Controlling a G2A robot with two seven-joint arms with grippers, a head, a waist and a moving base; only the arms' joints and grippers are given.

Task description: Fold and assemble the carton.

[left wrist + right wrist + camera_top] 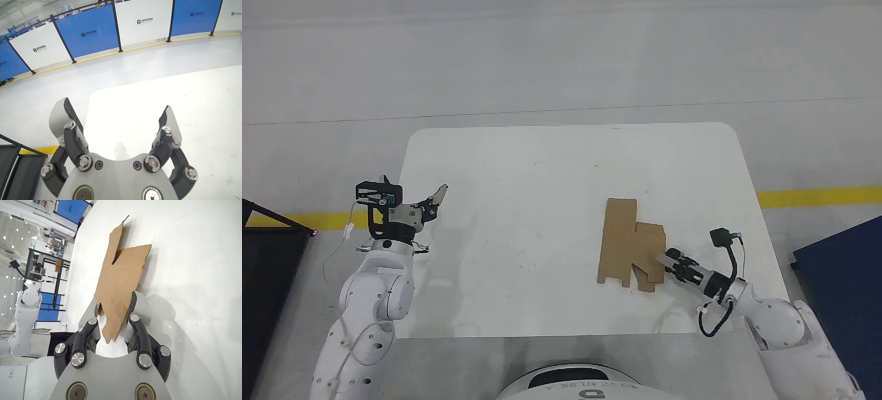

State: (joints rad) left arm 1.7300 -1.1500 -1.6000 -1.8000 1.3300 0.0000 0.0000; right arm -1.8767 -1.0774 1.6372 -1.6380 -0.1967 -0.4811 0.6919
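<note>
White bench, left edge: left gripper, jaws spread. Flat brown cardboard carton right of centre; right gripper flanks its flap, grip unclear.

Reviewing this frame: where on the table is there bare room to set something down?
Bare: the wide middle of the table between the left hand and the carton, and the far strip beyond the carton. Crowded: the near right part, where the right hand meets the carton.
</note>
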